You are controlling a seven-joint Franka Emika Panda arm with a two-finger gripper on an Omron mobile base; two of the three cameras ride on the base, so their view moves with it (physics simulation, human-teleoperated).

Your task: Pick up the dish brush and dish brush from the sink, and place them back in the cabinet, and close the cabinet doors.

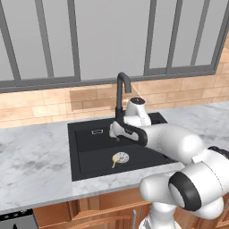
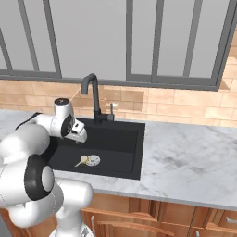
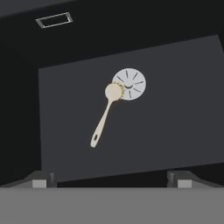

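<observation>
Brush count: one tan dish brush (image 3: 105, 114) lying flat on floor of black sink (image 1: 85, 154), round head overlapping the single drain (image 3: 131, 84). Gripper (image 3: 113, 179) above basin, spread fully wide, empty, touching nothing.

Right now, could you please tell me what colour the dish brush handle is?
The dish brush handle is pale tan, clearest in the hand view.

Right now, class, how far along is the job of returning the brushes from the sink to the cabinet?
One of the two brushes is already out of the sink. One dish brush lies on the sink floor, its head beside the drain. The gripper hovers above it, jaws open and empty. Grasping, stowing and closing the doors remain.
</observation>
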